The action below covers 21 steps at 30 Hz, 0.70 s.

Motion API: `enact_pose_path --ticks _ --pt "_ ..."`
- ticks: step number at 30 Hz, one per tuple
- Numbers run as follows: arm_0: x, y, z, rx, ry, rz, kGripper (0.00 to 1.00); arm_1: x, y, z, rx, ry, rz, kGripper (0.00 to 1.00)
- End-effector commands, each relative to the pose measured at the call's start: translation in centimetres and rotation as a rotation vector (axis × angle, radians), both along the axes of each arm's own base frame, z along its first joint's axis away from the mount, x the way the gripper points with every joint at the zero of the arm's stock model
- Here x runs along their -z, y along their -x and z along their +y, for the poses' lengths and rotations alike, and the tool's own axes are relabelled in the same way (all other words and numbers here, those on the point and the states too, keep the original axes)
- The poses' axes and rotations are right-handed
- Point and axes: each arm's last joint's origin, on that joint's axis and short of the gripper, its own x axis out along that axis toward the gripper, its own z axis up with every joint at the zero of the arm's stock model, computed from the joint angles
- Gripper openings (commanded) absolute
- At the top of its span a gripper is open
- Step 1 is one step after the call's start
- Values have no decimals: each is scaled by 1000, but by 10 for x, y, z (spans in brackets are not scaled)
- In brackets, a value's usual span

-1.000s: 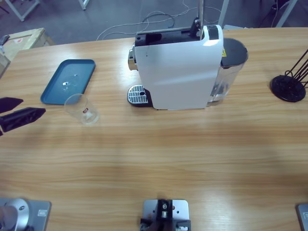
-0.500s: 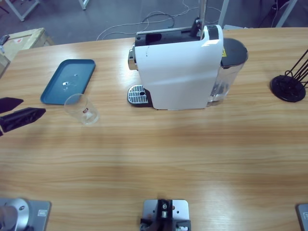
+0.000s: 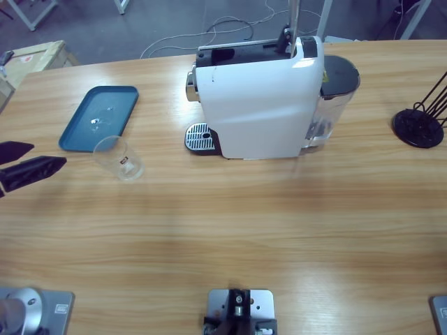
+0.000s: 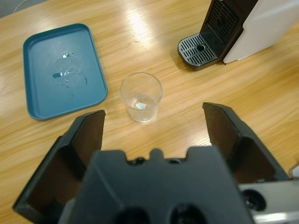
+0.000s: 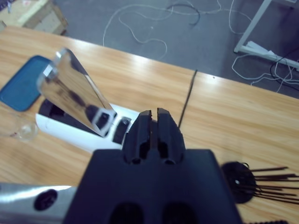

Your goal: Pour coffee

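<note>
Straight ahead of my left gripper (image 4: pixel 154 121), whose jaws stand spread wide, the glass cup (image 4: pixel 141 96) stands upright on the table (image 3: pixel 230 230) beside the blue tray (image 4: pixel 58 70), nearer me than my pressed-together right gripper (image 5: pixel 154 114).

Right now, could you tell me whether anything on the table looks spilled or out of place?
Yes: the blue tray holds a few clear droplets, as from a small spill. The glass cup stands upright on the table beside the tray, not under the coffee machine's spout. Nothing looks damaged.
</note>
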Motion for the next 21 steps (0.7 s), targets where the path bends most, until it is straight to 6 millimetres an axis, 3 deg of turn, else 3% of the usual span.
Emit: enact_pose_path --ticks 1,5,16,21 --pt "9 4 2 14 -16 6 884 27 6 59 -82 -35 28 0" --pt "9 3 2 13 -17 5 881 37 0 77 -113 -41 51 0" --pt "9 4 2 13 -17 6 881 28 -19 104 -148 -25 25 0" --pt "9 3 1 14 -18 7 881 35 -15 124 -193 -16 41 0"
